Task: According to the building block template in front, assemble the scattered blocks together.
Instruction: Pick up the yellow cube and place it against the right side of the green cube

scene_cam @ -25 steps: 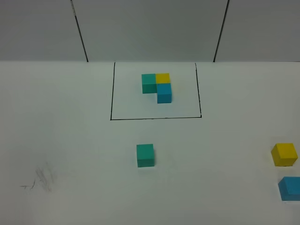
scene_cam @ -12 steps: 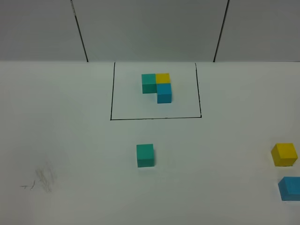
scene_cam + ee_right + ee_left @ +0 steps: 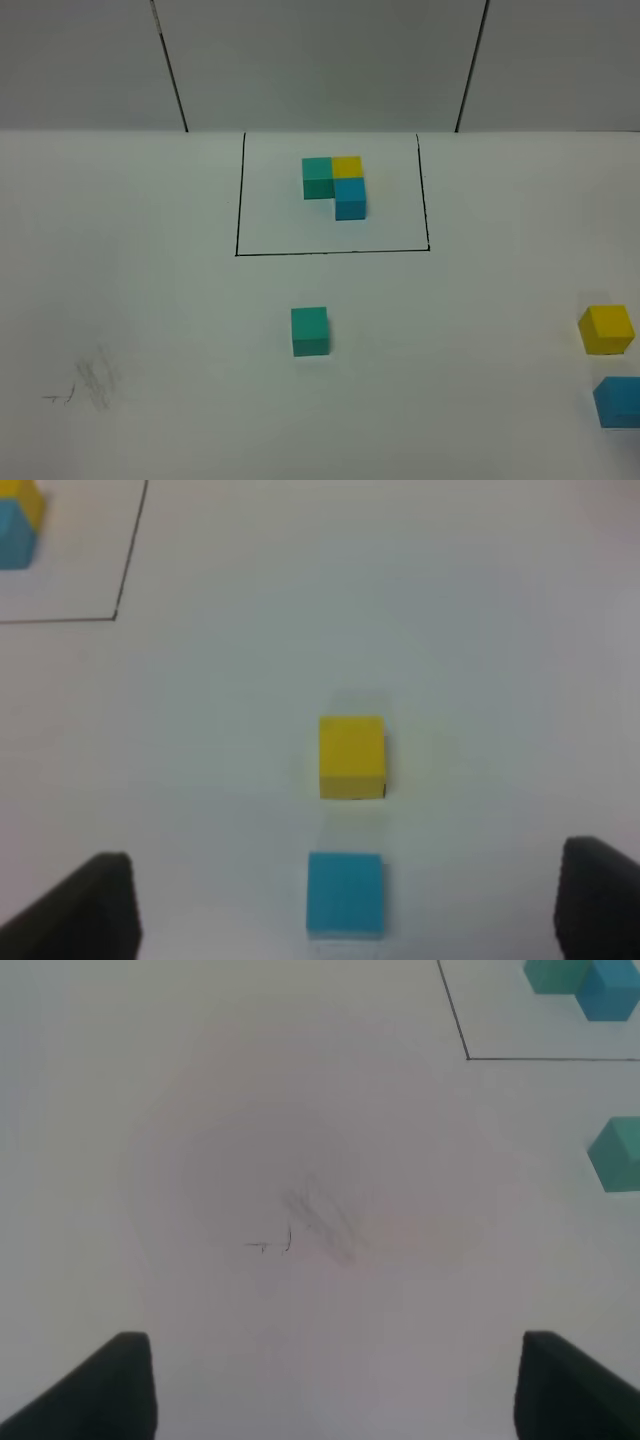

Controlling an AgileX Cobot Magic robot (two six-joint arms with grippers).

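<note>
Since no block is held yet, the job looks to be at its start. The template [image 3: 335, 185] sits in the black frame [image 3: 238, 200] at the far side: teal on the left, yellow touching its right, blue touching yellow's near side. The loose teal block [image 3: 310, 331] sits alone, near the frame's front line. The yellow block [image 3: 606, 329] and blue block [image 3: 619, 401] sit well off to the right, close but apart; the pic edge cuts blue.

L claw [image 3: 335, 1390] hangs over bare table [image 3: 150, 1110] by a scribble [image 3: 310, 1225], tips wide apart, nothing btw them. R claw [image 3: 346, 942] hangs over yellow and blue, tips wide apart too, empty. How high each hangs I can't tell.

Good first move, I'd say: R claw goes down on yellow, since yellow goes next to teal. Line the tips up w/ two flat sides, not corners, so it won't twist. Keep clear of blue. Set it right of teal, sides flush.
</note>
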